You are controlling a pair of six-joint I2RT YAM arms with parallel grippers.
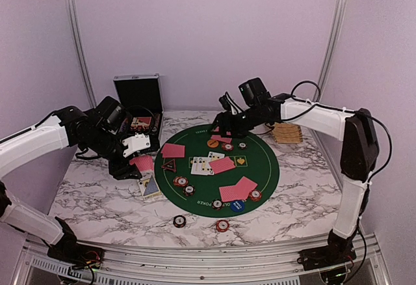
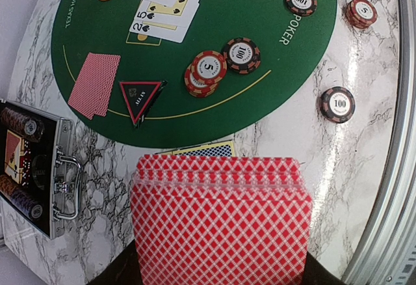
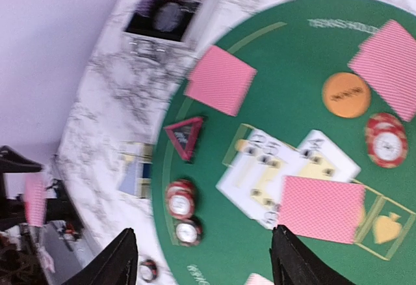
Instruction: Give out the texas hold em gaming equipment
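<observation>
Left fingers (image 1: 125, 168) are clamped on a deck of red-backed cards (image 2: 221, 226), held above the marble desk (image 1: 97, 200) just off the 9 o'clock edge of the round green mat (image 1: 260, 168). A blue-backed card (image 2: 208, 149) lies beneath the deck. The left arm comes in low from 9 o'clock, its wrist turned toward the mat.

Right fingers (image 3: 123, 259) stand wide apart with nothing between them, hovering over the mat's 12 o'clock edge. That arm rises at the desk's right side and reaches across.

On the mat, face-up cards (image 1: 207, 162) lie at the centre, with the orange button (image 1: 213, 143) at 12, the triangular marker (image 1: 169, 164) at 9, two chips (image 1: 184, 185) at 7 and the blue button (image 1: 238, 205) at 5.
</observation>
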